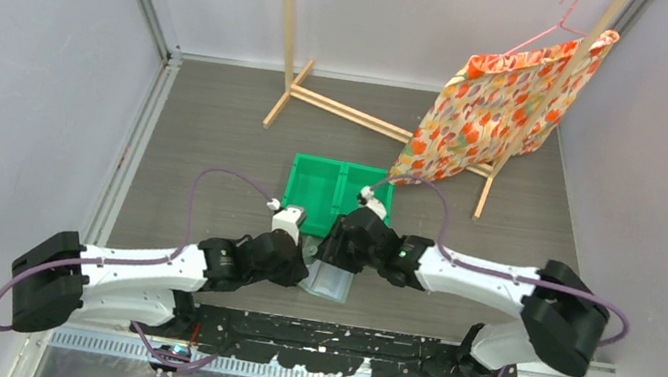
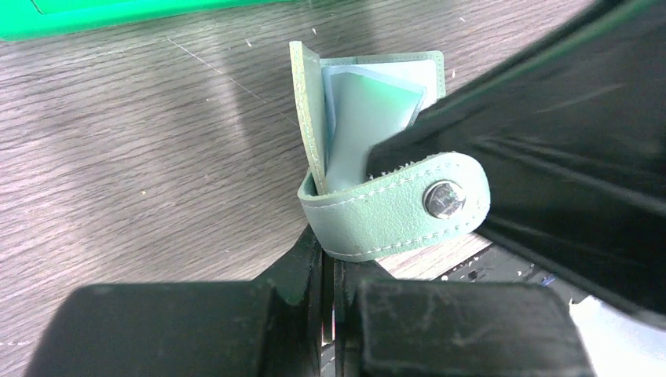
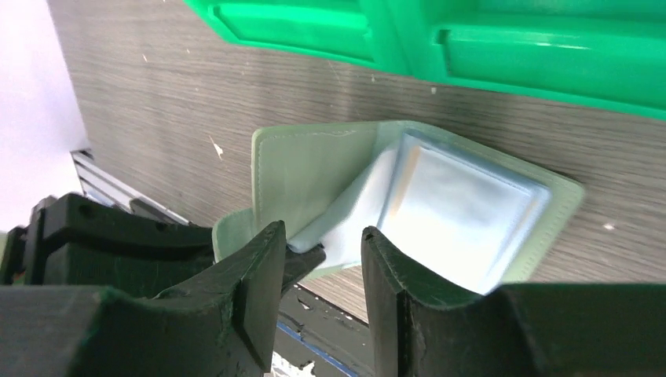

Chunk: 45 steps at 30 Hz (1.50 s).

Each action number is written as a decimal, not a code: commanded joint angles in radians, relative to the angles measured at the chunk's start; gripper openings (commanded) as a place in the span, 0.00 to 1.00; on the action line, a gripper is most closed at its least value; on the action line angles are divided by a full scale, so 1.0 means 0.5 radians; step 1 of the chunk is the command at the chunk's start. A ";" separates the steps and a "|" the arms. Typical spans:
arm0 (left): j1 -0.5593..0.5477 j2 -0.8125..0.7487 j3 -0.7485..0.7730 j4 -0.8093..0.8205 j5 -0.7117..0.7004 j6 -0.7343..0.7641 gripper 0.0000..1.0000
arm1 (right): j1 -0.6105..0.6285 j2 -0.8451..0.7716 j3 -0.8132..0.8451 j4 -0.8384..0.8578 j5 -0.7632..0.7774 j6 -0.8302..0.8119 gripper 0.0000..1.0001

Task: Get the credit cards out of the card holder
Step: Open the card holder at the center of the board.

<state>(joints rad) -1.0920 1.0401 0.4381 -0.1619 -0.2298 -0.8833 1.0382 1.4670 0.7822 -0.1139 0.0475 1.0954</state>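
Clamping the left gripper (image 2: 328, 263) tight on the flap edge of the card holder (image 2: 385, 212), held half open just above the table (image 2: 118, 157) near the green bin (image 3: 408, 47); hovering the right gripper (image 3: 323, 267) at its pale blue sleeves (image 3: 463, 204), jaws parted, not pinching

Grey table (image 1: 218, 130) under green bin (image 1: 315, 186), card holder (image 1: 327, 281)

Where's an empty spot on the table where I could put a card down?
Bare table lies left of the green bin, out to the wall, and right of it, between the wooden rack and the right arm. It's crowded just in front of the bin, where the left pincer and right pincer meet at the card holder.
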 commanded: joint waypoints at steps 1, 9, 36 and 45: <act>-0.004 -0.053 0.002 0.047 -0.072 -0.028 0.01 | 0.010 -0.305 -0.186 -0.046 0.315 0.071 0.46; -0.003 -0.024 -0.049 -0.003 -0.148 -0.137 0.00 | 0.013 -0.440 -0.467 0.068 0.346 0.248 0.49; -0.003 0.056 -0.106 -0.026 -0.124 -0.132 0.00 | 0.011 -0.109 -0.464 0.566 0.077 0.274 0.30; -0.002 0.102 -0.109 0.007 -0.108 -0.118 0.01 | 0.012 -0.185 -0.464 0.608 0.050 0.245 0.16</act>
<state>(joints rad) -1.0908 1.0748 0.3939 -0.1837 -0.3096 -0.9421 1.0382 1.4136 0.5381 0.0906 0.1097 1.2179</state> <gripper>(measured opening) 0.035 0.171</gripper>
